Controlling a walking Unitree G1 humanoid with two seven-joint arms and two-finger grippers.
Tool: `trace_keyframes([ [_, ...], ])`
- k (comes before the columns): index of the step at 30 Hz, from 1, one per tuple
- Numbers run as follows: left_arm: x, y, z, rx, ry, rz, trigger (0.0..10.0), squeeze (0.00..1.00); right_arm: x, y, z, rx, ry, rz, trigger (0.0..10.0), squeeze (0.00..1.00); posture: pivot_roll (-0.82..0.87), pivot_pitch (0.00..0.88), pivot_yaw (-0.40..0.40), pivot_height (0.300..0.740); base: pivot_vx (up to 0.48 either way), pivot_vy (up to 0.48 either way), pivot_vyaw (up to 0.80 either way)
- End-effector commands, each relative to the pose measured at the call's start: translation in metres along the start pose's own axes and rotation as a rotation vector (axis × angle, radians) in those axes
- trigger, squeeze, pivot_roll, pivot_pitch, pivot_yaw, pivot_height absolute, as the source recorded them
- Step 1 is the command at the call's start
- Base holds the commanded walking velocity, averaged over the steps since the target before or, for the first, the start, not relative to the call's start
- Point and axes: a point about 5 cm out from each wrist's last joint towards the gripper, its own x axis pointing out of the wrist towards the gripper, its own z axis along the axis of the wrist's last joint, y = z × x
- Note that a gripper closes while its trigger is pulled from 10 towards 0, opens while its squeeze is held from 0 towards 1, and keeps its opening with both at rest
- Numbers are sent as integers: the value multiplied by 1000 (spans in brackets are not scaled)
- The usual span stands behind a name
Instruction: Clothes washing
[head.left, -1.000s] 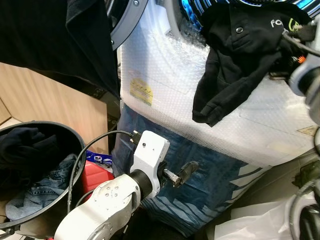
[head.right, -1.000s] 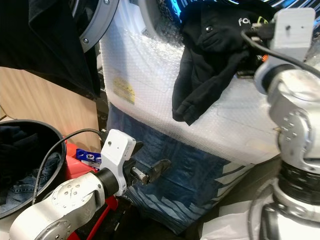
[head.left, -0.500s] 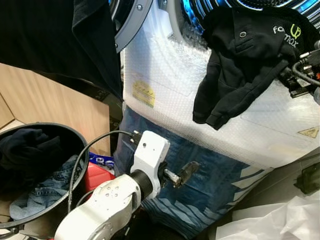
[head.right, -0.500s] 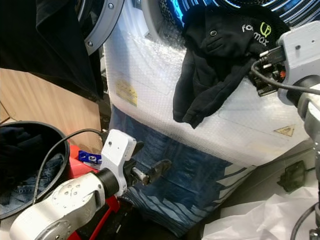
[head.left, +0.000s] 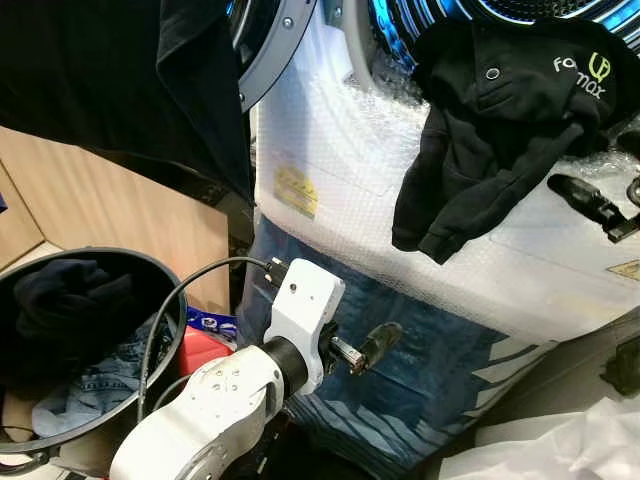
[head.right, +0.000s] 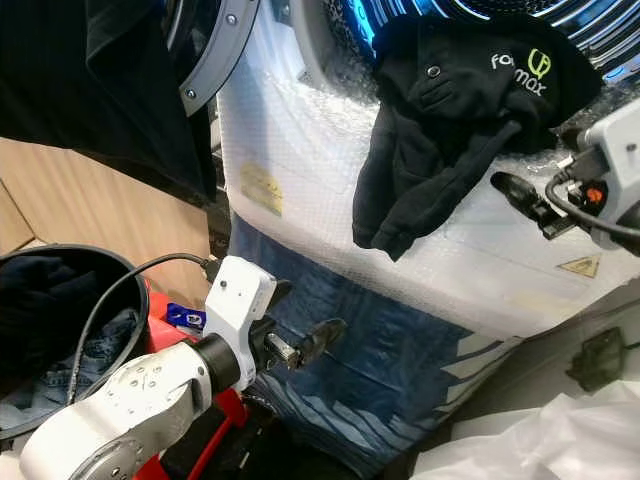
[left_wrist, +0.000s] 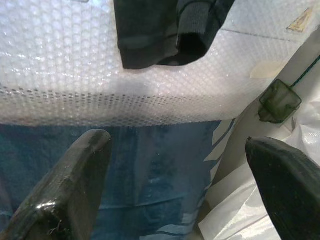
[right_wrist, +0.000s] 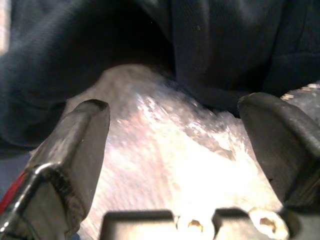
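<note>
Load only partly in. Black shirt (head.right: 450, 120) is hanging half out of the washing machine (head.left: 340, 160), draped from the drum opening down over its bubble-wrapped front. Right tool (head.right: 530, 200) is hovering just beside the shirt's lower edge, fingers spread, gripping nothing. Left tool (head.left: 365, 348) is idling lower against the machine's front, likewise released. More clothes are waiting in the basket (head.left: 170, 300) beside the machine. Judgement: shirt needs pushing in, basket not yet emptied.

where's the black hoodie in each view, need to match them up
Left eye: black hoodie, upper right, draped from the drum.
Right eye, upper centre-right.
Left wrist: its cuff, beyond the fingers.
Right wrist: dark folds ahead of the fingers.
Shared landmark: bubble wrap.
</note>
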Motion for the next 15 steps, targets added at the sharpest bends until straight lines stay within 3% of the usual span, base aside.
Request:
trace_keyframes([
  [1,-2,-7,6,15,-23,-35,10000,0,-12,-10,0,17,-33,-14,10000,0,-47,126,-130,740,0,0,0],
  [4,-2,-5,7,25,-28,-32,10000,0,-20,-12,-7,120,-95,23,10000,0,-40,121,-120,740,0,0,0],
  [6,-2,-3,9,41,-32,-28,10000,0,-28,-5,-14,270,-157,106,10000,0,-31,113,-105,740,0,0,0],
  [7,-2,-2,9,43,-32,-28,10000,0,-29,-4,-15,279,-161,114,10000,0,-31,113,-105,740,0,0,0],
  [8,-2,-2,10,47,-34,-27,10000,0,-31,5,-22,348,-155,190,10000,0,-30,110,-98,740,0,0,0],
  [11,-1,-1,11,55,-34,-26,10000,0,-33,18,-28,371,-150,262,10000,0,-23,104,-90,740,0,0,0],
  [12,-1,1,11,66,-32,-27,10000,0,-31,33,-36,397,-104,329,10000,0,-19,99,-83,740,0,0,0],
  [15,-1,1,11,91,-27,-29,10000,0,-24,55,-43,394,-77,392,10000,0,-7,91,-78,740,0,0,0],
])
